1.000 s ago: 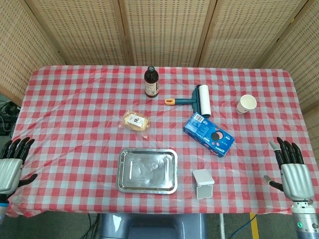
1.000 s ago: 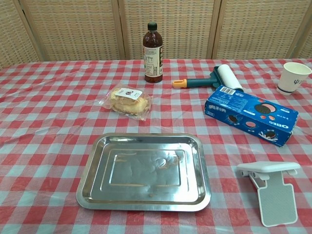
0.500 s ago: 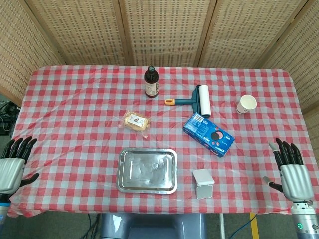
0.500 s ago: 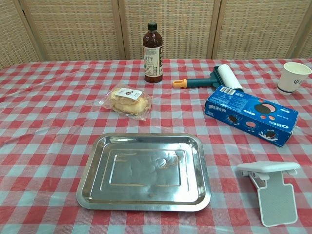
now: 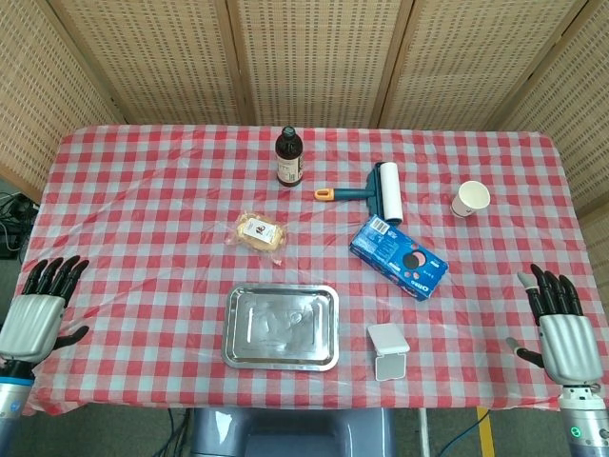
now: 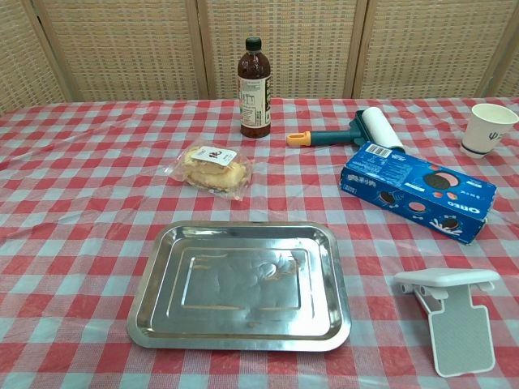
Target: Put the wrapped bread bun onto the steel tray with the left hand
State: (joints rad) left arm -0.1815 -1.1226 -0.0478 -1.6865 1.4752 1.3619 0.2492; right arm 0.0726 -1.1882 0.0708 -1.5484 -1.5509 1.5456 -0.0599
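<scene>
The wrapped bread bun (image 5: 261, 234) (image 6: 214, 169) lies in clear film on the checked cloth, just beyond the steel tray (image 5: 281, 327) (image 6: 240, 285), which holds nothing. My left hand (image 5: 41, 311) hovers at the table's near left corner, fingers spread, far to the left of the bun and the tray. My right hand (image 5: 559, 328) hangs at the near right edge, fingers apart and holding nothing. Neither hand shows in the chest view.
A dark bottle (image 5: 289, 157) stands at the back. A lint roller (image 5: 372, 190), a blue cookie box (image 5: 399, 257) and a paper cup (image 5: 470, 199) lie to the right. A white phone stand (image 5: 388, 350) sits right of the tray.
My left hand has moved a little to the right and inward over the table's corner. The right hand has barely shifted. The bun and tray have not moved.
</scene>
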